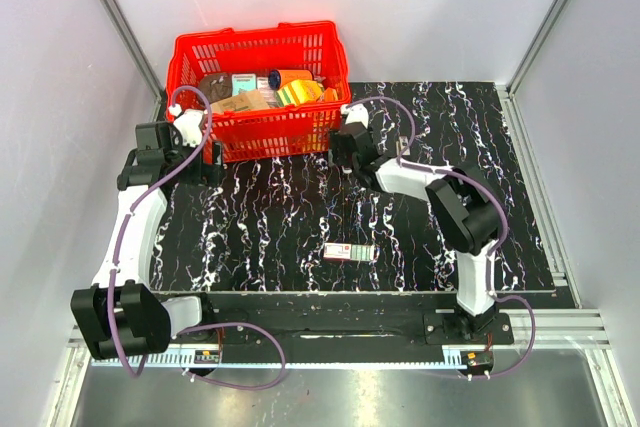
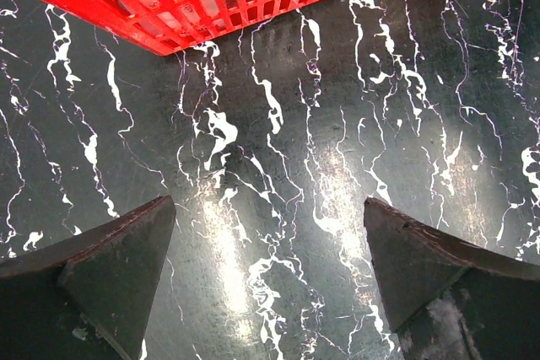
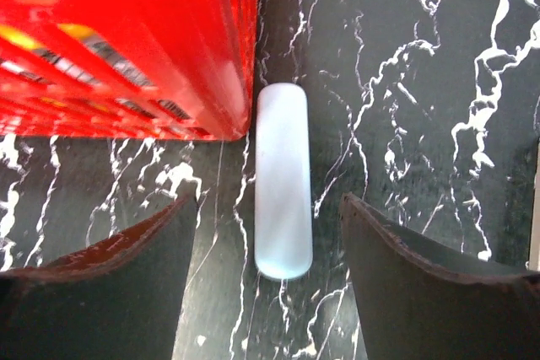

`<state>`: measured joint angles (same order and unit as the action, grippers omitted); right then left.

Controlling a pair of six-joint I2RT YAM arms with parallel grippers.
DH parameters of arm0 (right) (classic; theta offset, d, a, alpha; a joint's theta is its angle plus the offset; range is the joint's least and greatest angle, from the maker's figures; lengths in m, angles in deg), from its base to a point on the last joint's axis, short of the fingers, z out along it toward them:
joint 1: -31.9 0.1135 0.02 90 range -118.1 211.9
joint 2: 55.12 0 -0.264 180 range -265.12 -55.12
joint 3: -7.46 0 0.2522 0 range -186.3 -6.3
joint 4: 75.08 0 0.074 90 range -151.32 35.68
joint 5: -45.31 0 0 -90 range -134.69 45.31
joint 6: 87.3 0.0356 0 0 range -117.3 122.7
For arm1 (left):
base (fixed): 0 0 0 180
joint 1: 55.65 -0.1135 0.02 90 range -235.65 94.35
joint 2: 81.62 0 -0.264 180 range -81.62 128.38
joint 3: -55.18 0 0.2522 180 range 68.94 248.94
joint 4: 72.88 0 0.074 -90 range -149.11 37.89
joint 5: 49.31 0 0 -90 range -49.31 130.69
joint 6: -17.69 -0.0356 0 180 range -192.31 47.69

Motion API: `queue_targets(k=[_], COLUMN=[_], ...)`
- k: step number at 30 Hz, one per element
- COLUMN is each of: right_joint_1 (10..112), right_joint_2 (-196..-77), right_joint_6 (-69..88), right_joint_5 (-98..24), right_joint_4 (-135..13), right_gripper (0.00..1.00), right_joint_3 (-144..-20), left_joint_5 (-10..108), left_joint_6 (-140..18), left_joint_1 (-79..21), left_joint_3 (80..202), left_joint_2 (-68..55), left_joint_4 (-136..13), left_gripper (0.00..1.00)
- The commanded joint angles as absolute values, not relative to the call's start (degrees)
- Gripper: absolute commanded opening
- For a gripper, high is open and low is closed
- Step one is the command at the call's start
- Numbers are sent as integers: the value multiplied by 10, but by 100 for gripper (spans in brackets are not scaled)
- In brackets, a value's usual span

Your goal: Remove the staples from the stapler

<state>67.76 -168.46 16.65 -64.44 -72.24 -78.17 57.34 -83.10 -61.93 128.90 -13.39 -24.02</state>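
L fingers (image 2: 110, 276) fill the bottom corners of the L wrist view: two dark wedges spread wide, nothing btwn them but bare black table (image 2: 278, 124) w/ white veining. Not gripping anything. A red basket (image 1: 255, 39) runs across the top-left of that view, just ahead of the tips.

R fingers (image 3: 422, 284) are also wide open & empty. Btwn them, flat on the table, lies a rounded pale blue-white oblong (image 3: 283, 183). Its long axis points away from the wrist cam and its near end sits inside the gap, w/ space on both sides, so no contact. Its far end is just beside the basket's corner; touching or not, can't tell.

Top view: both arms reach to the basket's near side, L at its left corner, R at its right. The basket sits at the table's far edge, holding assorted boxes & packets (orange, yellow, teal, brown). A small red-green-white box (image 1: 348, 251) lies alone nearer the arm bases, well apart from both sets of fingers.

The stapler: can't pick it out for sure in any view; whether it's among the basket's contents, can't tell.
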Motion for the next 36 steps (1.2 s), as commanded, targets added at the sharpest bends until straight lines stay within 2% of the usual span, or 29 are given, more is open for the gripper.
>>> queue_targets(k=[1, 9, 18, 20, 28, 36], right_joint_1=[679, 681, 707, 716, 812, 905], right_joint_2=[-1724, -1747, -1695, -1685, -1644, -1700], right_joint_6=[125, 130, 124, 129, 210, 321], right_joint_5=[-677, -691, -716, -718, -736, -762], right_joint_4=[-730, -721, -758, -753, -705, -579], right_gripper=[73, 65, 31, 27, 28, 34], right_joint_3=[-823, -820, -764, -756, -734, -819], left_joint_5=[557, 558, 560, 562, 566, 566], left_joint_6=[-843, -850, -847, -846, -850, -866], left_joint_1=[-623, -624, -624, -624, -624, -624], left_joint_3=[1296, 1293, 1285, 1284, 1282, 1281], left_joint_2=[-146, -156, -159, -161, -168, -175], left_joint_4=[-246, -246, -246, -246, -242, -228], left_gripper=[99, 99, 99, 99, 99, 99])
